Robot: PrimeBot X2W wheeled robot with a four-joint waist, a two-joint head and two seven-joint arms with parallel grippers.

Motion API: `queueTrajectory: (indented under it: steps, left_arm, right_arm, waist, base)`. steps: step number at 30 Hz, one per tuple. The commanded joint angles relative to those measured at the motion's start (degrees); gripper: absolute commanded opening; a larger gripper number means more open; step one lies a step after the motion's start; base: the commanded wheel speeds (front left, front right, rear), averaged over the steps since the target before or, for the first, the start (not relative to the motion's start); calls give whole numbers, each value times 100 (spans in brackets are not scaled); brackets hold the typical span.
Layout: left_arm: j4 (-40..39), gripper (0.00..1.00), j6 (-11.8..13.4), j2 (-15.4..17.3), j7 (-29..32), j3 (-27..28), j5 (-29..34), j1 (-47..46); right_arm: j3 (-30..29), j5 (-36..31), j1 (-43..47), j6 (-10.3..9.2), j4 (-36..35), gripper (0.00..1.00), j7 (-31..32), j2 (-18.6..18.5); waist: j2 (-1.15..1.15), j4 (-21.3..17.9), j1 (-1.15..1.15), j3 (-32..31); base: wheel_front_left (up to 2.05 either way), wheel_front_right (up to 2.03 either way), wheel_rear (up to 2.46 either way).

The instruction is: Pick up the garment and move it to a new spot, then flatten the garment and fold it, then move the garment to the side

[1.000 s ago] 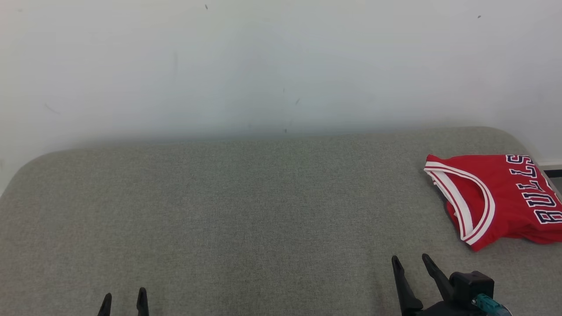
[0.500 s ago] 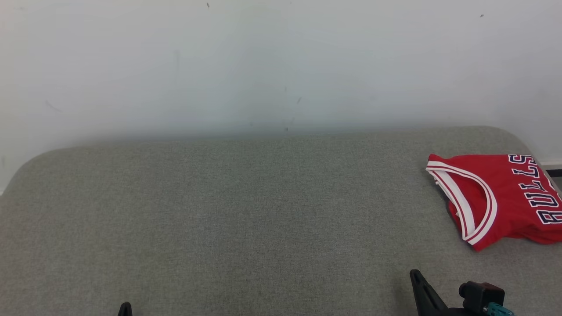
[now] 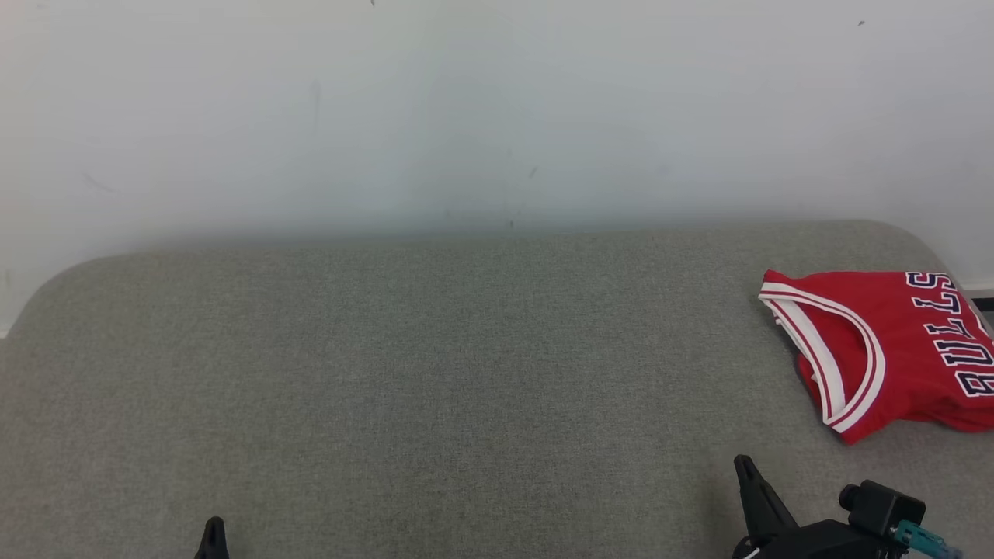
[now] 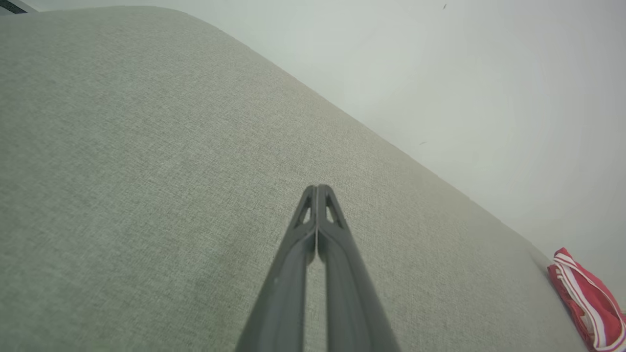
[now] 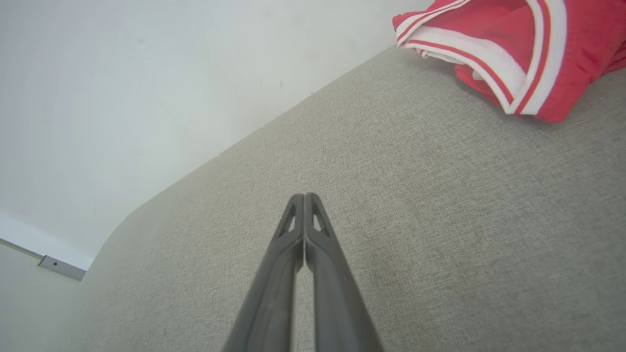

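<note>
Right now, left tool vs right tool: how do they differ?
The left tool sits far from the red jersey; the right tool is near it, not touching. In the head view the left tool's tip is at the bottom edge; the right tool reaches higher, wrist body in frame. Both are shut, empty, above the grey cushion.

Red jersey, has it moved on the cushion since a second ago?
No. The red jersey lies at the same spot by the right end of the grey cushion; the wall specks drifted up-right equally, so the camera moved.
</note>
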Motion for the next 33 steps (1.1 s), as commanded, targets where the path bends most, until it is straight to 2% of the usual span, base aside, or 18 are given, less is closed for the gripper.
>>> queueTrajectory:
  steps: [1,33]
  left_arm:
    - [-86,0,-19,10,40,36,-189,-192]
    - [-59,0,-56,-74,694,226,-2398,-660]
  right_arm:
    - [-34,211,-194,2,-93,0,8,-1]
    - [-259,2624,-549,3,-20,0,243,-2]
  waist:
    - [0,4,0,5]
    - [0,89,0,127]
  base:
    - [0,0,0]
    - [0,0,0]
